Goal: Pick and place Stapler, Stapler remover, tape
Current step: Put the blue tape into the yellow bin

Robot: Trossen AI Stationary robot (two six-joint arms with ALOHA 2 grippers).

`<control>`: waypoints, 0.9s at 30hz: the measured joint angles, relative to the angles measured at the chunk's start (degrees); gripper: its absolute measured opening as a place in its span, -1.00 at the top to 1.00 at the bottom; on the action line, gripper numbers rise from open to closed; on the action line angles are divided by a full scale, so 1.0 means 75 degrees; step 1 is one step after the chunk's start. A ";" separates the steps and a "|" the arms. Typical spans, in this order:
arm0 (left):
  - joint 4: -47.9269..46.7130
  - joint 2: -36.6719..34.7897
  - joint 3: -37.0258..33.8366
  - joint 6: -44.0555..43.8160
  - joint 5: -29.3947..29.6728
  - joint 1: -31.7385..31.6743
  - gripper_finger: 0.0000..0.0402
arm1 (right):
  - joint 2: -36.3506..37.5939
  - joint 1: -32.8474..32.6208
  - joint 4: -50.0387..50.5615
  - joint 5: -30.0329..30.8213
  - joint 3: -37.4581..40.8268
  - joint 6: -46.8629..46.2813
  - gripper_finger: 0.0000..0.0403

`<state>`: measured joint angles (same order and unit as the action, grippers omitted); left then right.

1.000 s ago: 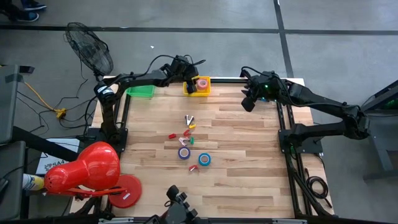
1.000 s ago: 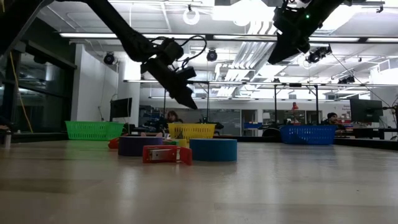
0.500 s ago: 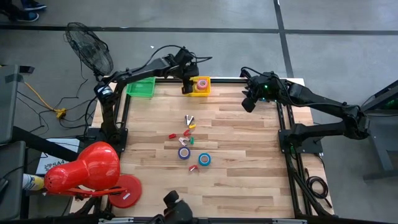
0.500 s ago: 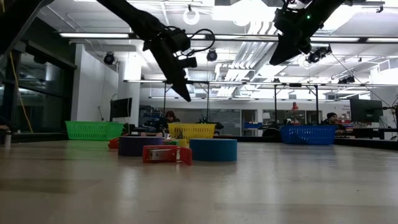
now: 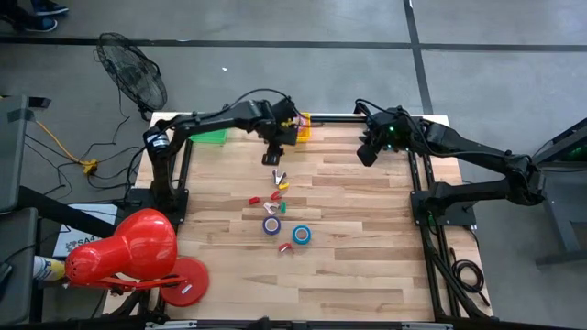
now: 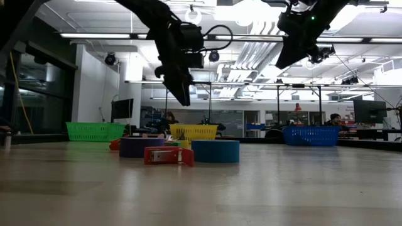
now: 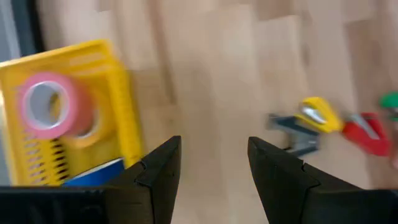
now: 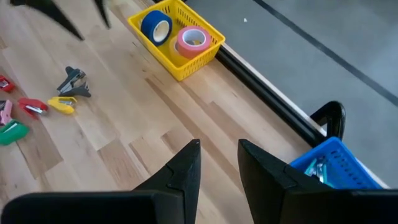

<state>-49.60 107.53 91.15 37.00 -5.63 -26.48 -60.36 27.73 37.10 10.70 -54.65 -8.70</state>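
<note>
My left gripper (image 5: 274, 158) hangs open above the table's far middle, pointing down, just near of the yellow basket (image 7: 118, 118). That basket holds a pink tape roll (image 7: 46, 102) and a blue one (image 8: 155, 26). On the table lie a purple tape roll (image 5: 271, 225) and a blue tape roll (image 5: 302, 235), flat on their sides. Nearby lie a grey-and-yellow stapler remover (image 7: 305, 124) and small red, green and yellow pieces (image 5: 273, 195). I cannot pick out the stapler among them. My right gripper (image 5: 365, 156) waits open above the far right.
A green basket (image 5: 211, 136) stands at the far left edge, partly under my left arm. A blue basket (image 8: 333, 167) stands at the far right corner. A red lamp-like object (image 5: 128, 252) stands off the table's near left corner. Bare wood fills the near half.
My left gripper has left the spot over the yellow basket and gone toward the table's near edge. It has stayed at about the same height and tipped from slanting to pointing steeply down. Its fingers stay apart. The pink tape roll lies in the basket.
</note>
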 joint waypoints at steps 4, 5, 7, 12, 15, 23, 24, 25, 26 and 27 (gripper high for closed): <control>-0.0428 0.0000 0.0000 -0.0215 0.0000 0.0469 0.10 | 0.0000 0.0000 0.0168 -0.0040 0.0000 -0.0171 0.51; -0.0544 0.0000 0.0000 -0.0310 0.0009 0.0593 0.10 | 0.0000 0.0000 0.0226 -0.0055 0.0000 -0.0198 0.51; -0.0788 -0.0003 0.0000 -0.0452 0.0023 0.0853 0.10 | 0.0000 0.0000 0.0268 -0.0057 0.0000 -0.0208 0.51; -0.1260 -0.0003 0.0000 -0.0629 0.0050 0.1579 0.10 | 0.0000 0.0000 0.0445 -0.0058 0.0000 -0.0205 0.51; -0.1512 -0.0003 -0.0001 -0.0511 0.0082 0.2017 0.10 | 0.0000 0.0000 0.0505 -0.0055 0.0000 -0.0205 0.51; -0.1939 -0.0003 -0.0006 0.0064 0.0085 0.3052 0.10 | 0.0000 0.0000 0.0508 -0.0052 0.0000 -0.0205 0.51; -0.1948 -0.0003 -0.0006 0.0048 0.0086 0.3163 0.10 | 0.0000 0.0000 0.0508 -0.0052 0.0000 -0.0204 0.51; -0.1941 -0.0003 -0.0006 0.0018 0.0087 0.3274 0.10 | 0.0000 0.0000 0.0508 -0.0052 0.0000 -0.0205 0.51; -0.1923 -0.0003 -0.0006 -0.0066 0.0088 0.3374 0.10 | 0.0000 0.0000 0.0508 -0.0052 0.0000 -0.0215 0.51; -0.1913 -0.0003 -0.0006 -0.0173 0.0098 0.3481 0.10 | 0.0000 0.0000 0.0508 -0.0053 0.0000 -0.0223 0.51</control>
<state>-63.95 107.50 91.11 35.70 -4.89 -0.37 -60.36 27.73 40.91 10.30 -54.65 -10.37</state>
